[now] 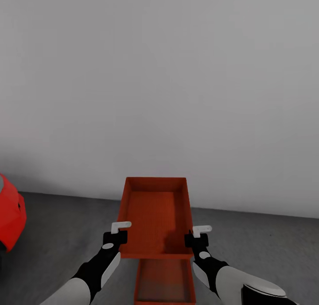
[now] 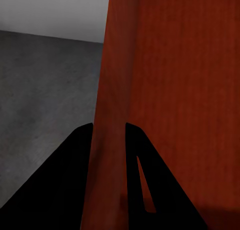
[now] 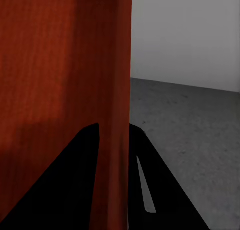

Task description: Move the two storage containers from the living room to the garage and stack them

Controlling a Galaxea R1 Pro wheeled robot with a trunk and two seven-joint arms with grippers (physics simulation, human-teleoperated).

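Two grippers, left gripper [image 1: 118, 234] and right gripper [image 1: 198, 236], clamp the upper container [image 1: 155, 212] above the lower container [image 1: 165, 280] on the floor [image 1: 66, 225]; stacking remains.

Upper storage container [image 1: 155, 212]: orange-red throughout, with a fine ribbed texture seen on its inner base. Lower storage container [image 1: 165, 283]: the same orange-red, dulled by shadow. Floor [image 1: 257, 238]: dark grey, mottled concrete. Wall [image 1: 159, 83]: plain white-grey, unpatterned. Car [image 1: 9, 216]: bright red, glimpsed at the edge. Left gripper [image 1: 118, 232] and right gripper [image 1: 199, 235]: white fingers are noted on black wrists; fingers [image 2: 145, 180] are rendered black in the wrist views.
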